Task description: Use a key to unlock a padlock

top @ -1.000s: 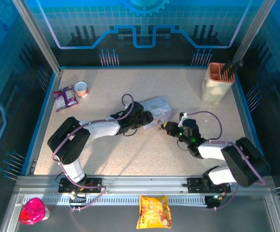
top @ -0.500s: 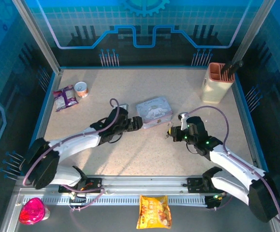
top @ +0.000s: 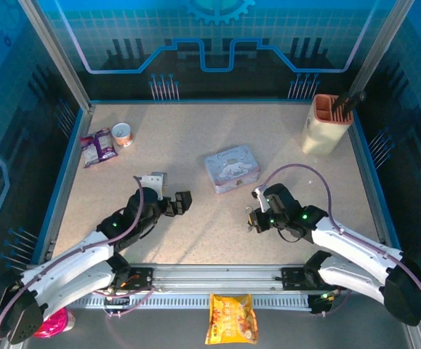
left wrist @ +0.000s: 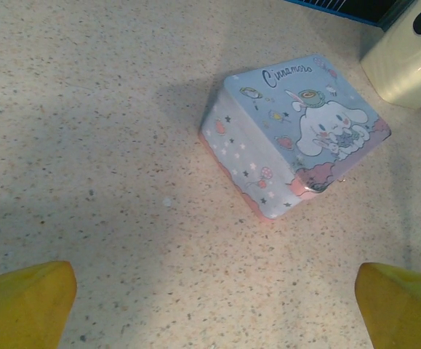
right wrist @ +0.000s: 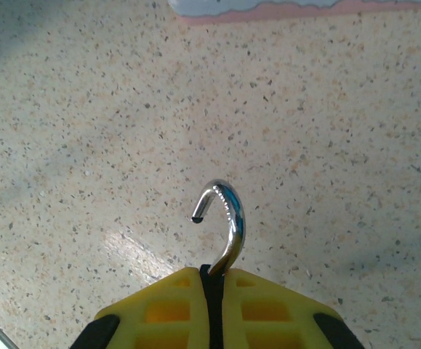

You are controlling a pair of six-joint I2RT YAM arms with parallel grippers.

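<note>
My right gripper (right wrist: 211, 282) is shut on the padlock (right wrist: 230, 218). Its dark body is pinched between the yellow fingers, and the thin silvery shackle sticks out as a hook with its free end out of the body. In the top view the right gripper (top: 253, 217) hangs low over the table, in front and to the right of the pale blue cartoon tin (top: 231, 168). My left gripper (top: 182, 203) stands open to the left of the tin, nothing between its yellow fingertips (left wrist: 25, 303). The tin (left wrist: 294, 132) lies ahead of it, some way off.
A cream holder (top: 326, 124) with dark tools stands at the back right. A purple snack packet (top: 97, 147) and a small can (top: 123, 134) lie at the back left. A yellow snack bag (top: 231, 318) and a pink object (top: 49, 317) lie off the table's near edge.
Both arms have drawn back from the tin toward the near edge. The left gripper moved left and nearer, letting go of the tin. The right gripper carried the padlock nearer.
</note>
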